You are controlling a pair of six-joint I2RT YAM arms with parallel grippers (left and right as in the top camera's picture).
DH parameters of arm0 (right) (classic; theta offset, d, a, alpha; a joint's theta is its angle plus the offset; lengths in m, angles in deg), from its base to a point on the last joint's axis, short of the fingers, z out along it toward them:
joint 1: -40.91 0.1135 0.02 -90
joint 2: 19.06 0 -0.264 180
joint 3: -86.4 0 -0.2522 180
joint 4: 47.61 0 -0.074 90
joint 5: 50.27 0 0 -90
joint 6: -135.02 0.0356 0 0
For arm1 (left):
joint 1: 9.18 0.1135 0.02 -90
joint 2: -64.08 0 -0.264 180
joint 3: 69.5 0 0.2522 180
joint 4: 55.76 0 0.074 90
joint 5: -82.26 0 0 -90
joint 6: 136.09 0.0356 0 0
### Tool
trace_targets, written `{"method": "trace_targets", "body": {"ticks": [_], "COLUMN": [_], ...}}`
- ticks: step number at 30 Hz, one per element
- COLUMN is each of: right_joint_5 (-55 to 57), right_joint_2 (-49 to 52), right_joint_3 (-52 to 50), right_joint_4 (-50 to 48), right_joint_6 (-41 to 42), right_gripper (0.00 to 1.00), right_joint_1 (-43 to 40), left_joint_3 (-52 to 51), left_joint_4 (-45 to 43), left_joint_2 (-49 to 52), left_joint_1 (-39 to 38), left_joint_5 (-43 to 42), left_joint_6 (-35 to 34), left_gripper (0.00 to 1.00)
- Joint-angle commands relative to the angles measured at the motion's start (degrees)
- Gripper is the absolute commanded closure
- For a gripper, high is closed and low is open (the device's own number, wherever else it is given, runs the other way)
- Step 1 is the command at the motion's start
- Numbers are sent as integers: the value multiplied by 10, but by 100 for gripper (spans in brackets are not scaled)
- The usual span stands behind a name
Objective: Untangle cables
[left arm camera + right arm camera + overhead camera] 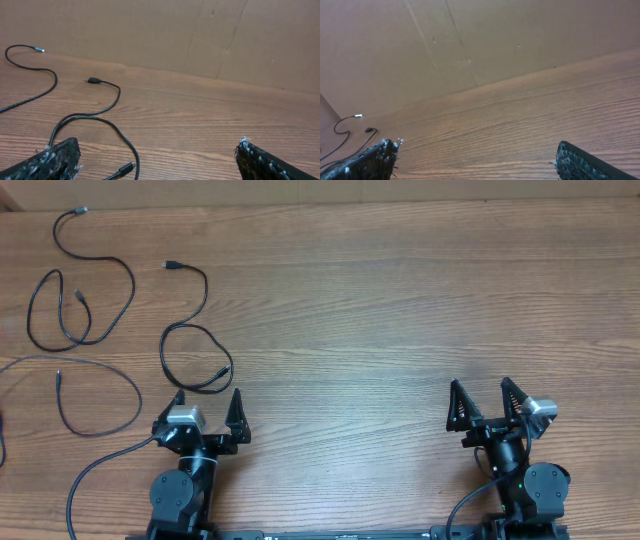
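Three thin black cables lie apart on the left of the wooden table. One winds in loops at the far left (131, 280). A second (163, 355) curls from a plug at the top down to a loop just ahead of my left gripper (208, 400). The third (139, 398) forms an oval left of that gripper. In the left wrist view the second cable (118, 95) runs between my open fingers, its plug end (127, 167) low between them, touching neither. My right gripper (480, 385) stands open over bare wood, far from the cables.
A brown cardboard wall (225, 35) closes the far edge of the table. The arms' own thicker black wires (95, 470) trail near the bases at the front edge. The table's middle and right are bare wood (400, 310).
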Motion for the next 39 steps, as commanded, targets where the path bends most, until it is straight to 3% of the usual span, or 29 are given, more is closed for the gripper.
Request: {"method": "trace_targets", "body": {"ticks": [1, 39], "right_joint_5": [3, 3], "right_joint_2": [-6, -6], "right_joint_3": [-6, -6], "right_joint_4": [-2, -2], "right_joint_6": [-3, -3], "right_gripper": [0, 0], "right_joint_1": [4, 4], "left_joint_3": [-4, -4], "left_joint_4": [-2, -1], "left_joint_2": [-5, -5], "left_joint_1": [2, 2], "left_joint_5": [-15, -25], "left_joint_6": [10, 6], "left_gripper": [0, 0]}}
